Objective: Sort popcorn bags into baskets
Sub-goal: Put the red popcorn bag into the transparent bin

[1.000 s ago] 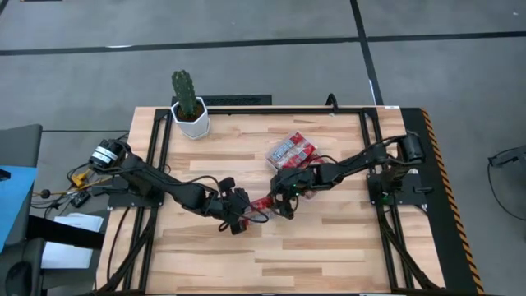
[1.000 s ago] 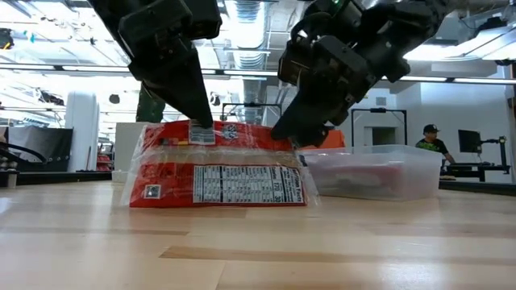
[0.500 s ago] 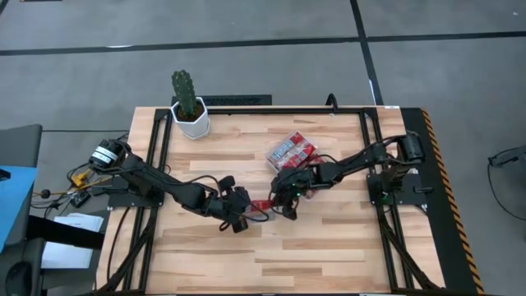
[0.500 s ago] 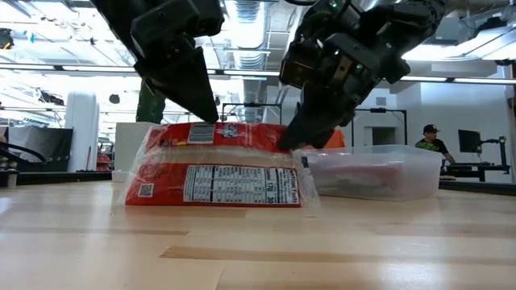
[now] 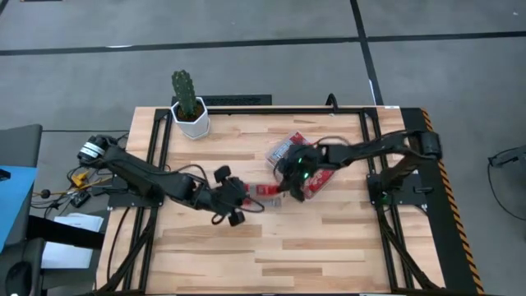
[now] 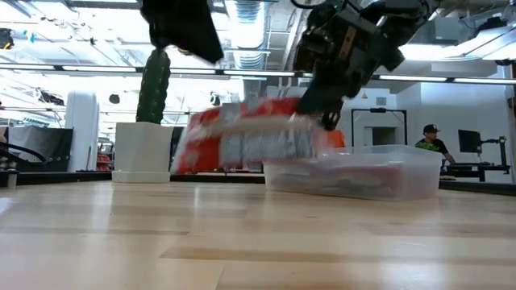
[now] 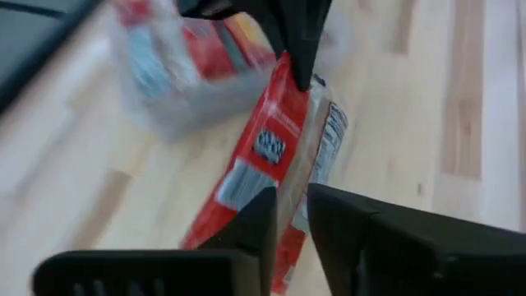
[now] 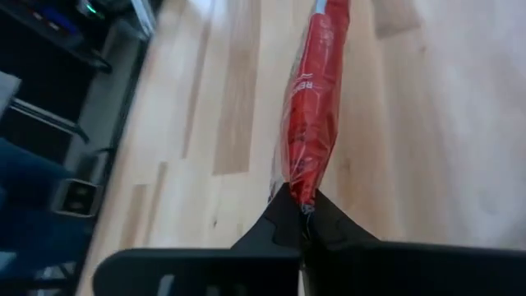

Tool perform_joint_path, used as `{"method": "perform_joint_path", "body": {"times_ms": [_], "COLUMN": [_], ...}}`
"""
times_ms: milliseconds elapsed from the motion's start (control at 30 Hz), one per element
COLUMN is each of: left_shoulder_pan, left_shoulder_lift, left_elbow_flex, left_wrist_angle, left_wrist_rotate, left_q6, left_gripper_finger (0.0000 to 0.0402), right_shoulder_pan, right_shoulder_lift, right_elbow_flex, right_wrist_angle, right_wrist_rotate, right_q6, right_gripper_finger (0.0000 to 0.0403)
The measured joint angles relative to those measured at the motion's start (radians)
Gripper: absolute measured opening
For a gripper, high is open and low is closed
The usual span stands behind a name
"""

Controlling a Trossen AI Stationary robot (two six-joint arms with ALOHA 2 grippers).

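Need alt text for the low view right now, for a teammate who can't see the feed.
The right gripper holds a red popcorn bag in the air by its end, beside the clear plastic tray on the wooden table. The left gripper is above the bag's other end. A potted cactus stands behind.

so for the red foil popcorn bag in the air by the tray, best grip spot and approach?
The crimped end seam. The red foil popcorn bag hangs on edge, clear of the table beside the clear plastic tray. The right gripper already pinches one thin seam; the left gripper is above the other end. Come in along the bag's length, fingers across the flat faces.
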Motion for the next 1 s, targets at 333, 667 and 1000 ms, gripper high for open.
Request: {"method": "perform_joint_path", "body": {"times_ms": [333, 667, 1000], "left_shoulder_pan": [0.024, 0.064, 0.092], "left_shoulder_lift": [-0.118, -0.111, -0.111], "left_elbow_flex": [0.029, 0.028, 0.028], "left_wrist_angle": [-0.079, -0.136, -0.146], "left_wrist_rotate": [-0.124, -0.097, -0.088], "left_q6": [0.003, -0.003, 0.003], "left_gripper_finger": [0.0112, 0.0114, 0.0114], "right_shoulder_pan": [-0.320, -0.554, -0.587], "right_shoulder_lift": [-0.268, -0.180, -0.020], "right_elbow_flex": [0.146, 0.353, 0.386], "right_wrist_angle": [-0.710, -1.318, -1.515], "right_wrist_rotate": [-0.136, -0.184, -0.153], "right_q6": [-0.366, -0.772, -0.936], "right_gripper_finger": [0.0008, 0.0008, 0.0009]}}
